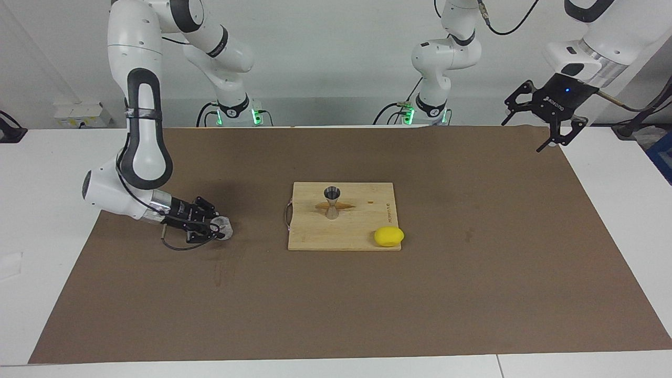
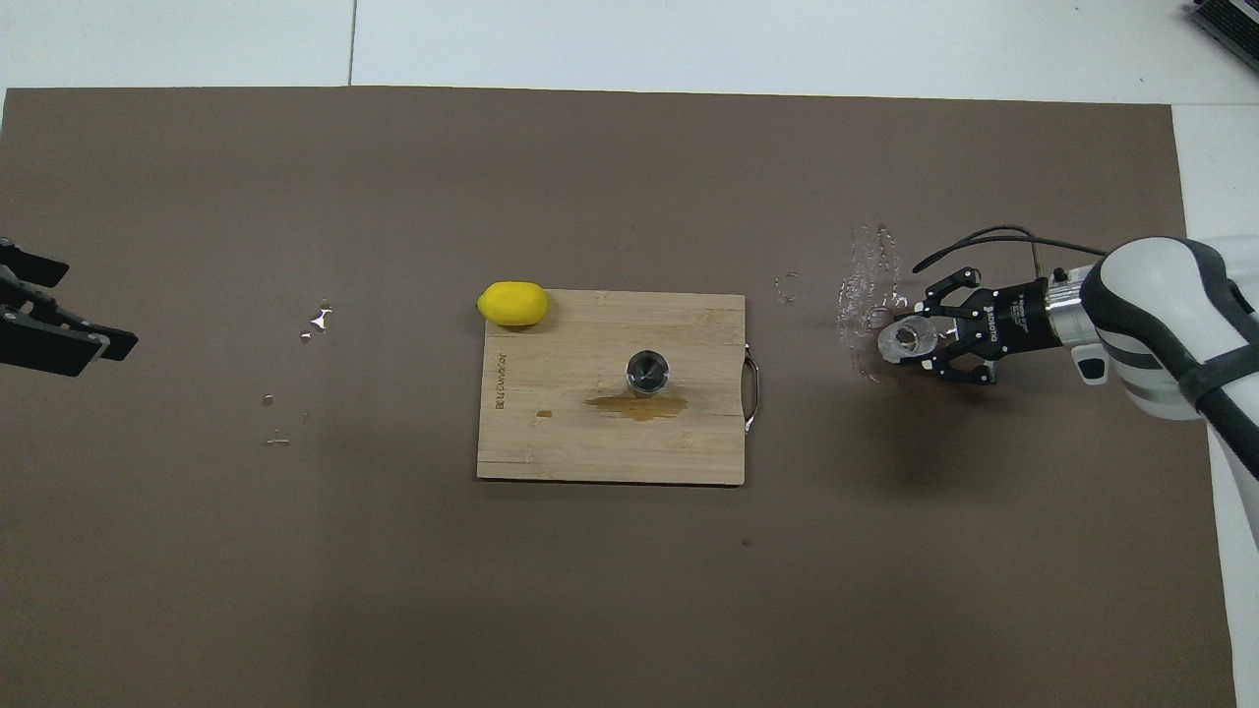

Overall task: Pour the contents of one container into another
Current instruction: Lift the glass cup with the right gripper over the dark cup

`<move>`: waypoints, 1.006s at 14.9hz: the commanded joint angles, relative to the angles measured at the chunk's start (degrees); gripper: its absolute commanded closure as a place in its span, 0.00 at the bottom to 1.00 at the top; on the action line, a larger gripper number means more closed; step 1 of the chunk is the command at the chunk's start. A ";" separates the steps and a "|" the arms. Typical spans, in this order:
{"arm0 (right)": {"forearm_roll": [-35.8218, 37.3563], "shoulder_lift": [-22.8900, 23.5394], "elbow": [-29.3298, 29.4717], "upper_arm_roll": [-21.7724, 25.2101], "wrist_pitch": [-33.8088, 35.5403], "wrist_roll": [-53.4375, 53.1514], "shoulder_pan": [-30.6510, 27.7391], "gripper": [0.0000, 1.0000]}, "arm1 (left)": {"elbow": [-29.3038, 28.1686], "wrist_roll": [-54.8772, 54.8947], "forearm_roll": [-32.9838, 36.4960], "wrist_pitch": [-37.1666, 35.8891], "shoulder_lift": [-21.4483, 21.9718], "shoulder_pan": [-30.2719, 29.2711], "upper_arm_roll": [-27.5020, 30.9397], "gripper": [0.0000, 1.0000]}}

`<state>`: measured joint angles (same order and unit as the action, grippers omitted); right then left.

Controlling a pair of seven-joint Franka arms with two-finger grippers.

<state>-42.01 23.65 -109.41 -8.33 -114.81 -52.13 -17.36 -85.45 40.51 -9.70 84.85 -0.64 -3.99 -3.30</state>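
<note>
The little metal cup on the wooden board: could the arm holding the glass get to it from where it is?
Probably yes. The right gripper, shut on the glass, sits low beside the board; only wet mat and part of the board separate it from the jigger.

One glass tumbler [image 1: 224, 227], one steel jigger [image 1: 332, 201], one lemon [image 1: 389, 236], one cutting board [image 1: 315, 231].

A small clear glass tumbler [image 1: 224, 227] is seen near the brown mat's [image 1: 472, 294] right-arm edge, while a steel hourglass jigger [image 1: 332, 201] is stood upright at the cutting board's [image 1: 315, 236] centre.
</note>
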 commanded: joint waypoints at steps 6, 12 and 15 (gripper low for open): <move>-1.76 -8.17 -1.60 0.16 -1.47 -14.21 9.70 1.00 | -0.15 -25.55 13.57 -3.47 3.10 3.73 0.75 0.00; 3.14 -10.64 -0.81 0.42 -4.36 -26.07 18.23 1.00 | -2.44 -27.24 13.57 -1.80 4.33 2.94 1.02 0.00; 7.45 -10.82 0.94 0.42 -5.07 -32.32 21.57 1.00 | -2.61 -26.97 13.57 -2.50 4.42 3.63 0.76 0.00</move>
<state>-37.37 13.86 -109.13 -8.32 -119.42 -80.28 2.47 -85.89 14.14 2.97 82.35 1.87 -0.90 -2.35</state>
